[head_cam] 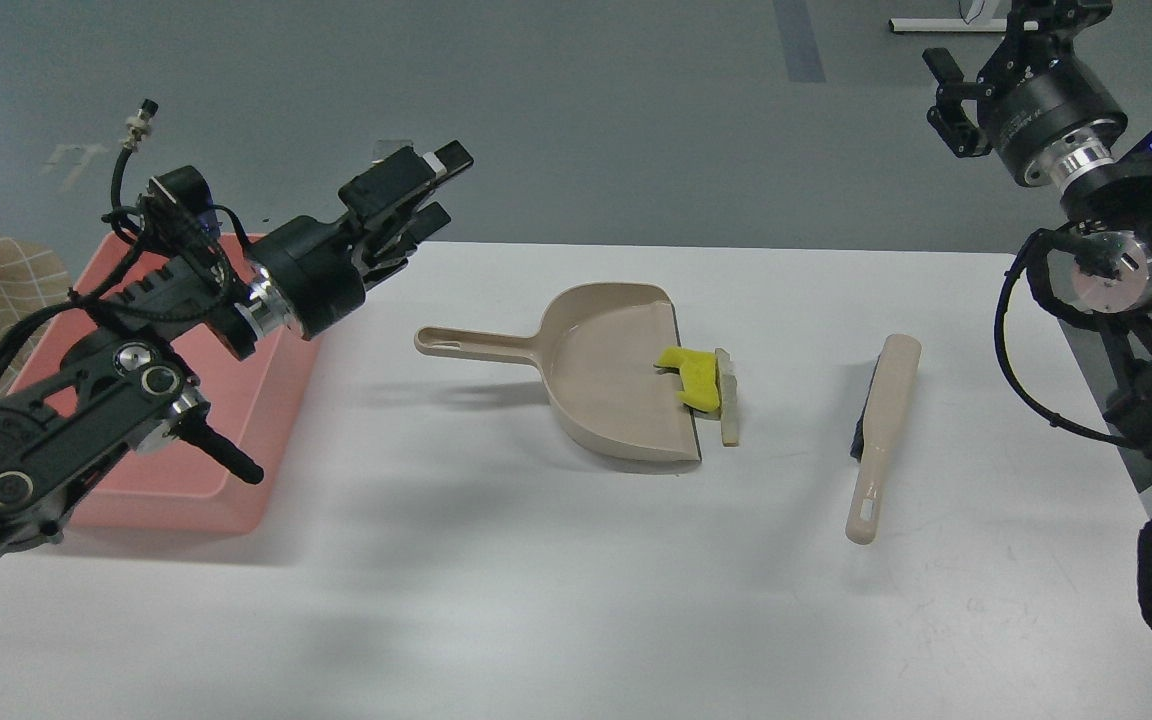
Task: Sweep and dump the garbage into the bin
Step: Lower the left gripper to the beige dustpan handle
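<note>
Because the garbage is so small and light, we judge it will slide or tumble at the slightest nudge. The yellow sponge piece [696,378] looks soft and springy and lies at the mouth of the beige dustpan [611,385], partly on its lip. The whitish bread-like slice [728,397] seems crumbly and rests just beside the sponge, right at the pan's front edge, on the white tabletop [496,580]. Neither scrap should be pinched directly, we think; the stiff things to take hold of are the dustpan's long handle [476,343], pointing left, and the brush [876,440], which lies to the right of the scraps with its beige handle towards us and its dark bristles on its left side. Both look rigid, smooth plastic, light enough but perhaps slippery.

Our left gripper [426,195] hangs in the air above the tabletop's far left part, well apart from the dustpan handle, its jaws parted and holding nothing. The pink bin [186,480] sits beneath our left arm at the tabletop's left edge. Our right gripper [956,105] is raised high at the far right, well apart from the brush; we cannot tell how its jaws stand.
</note>
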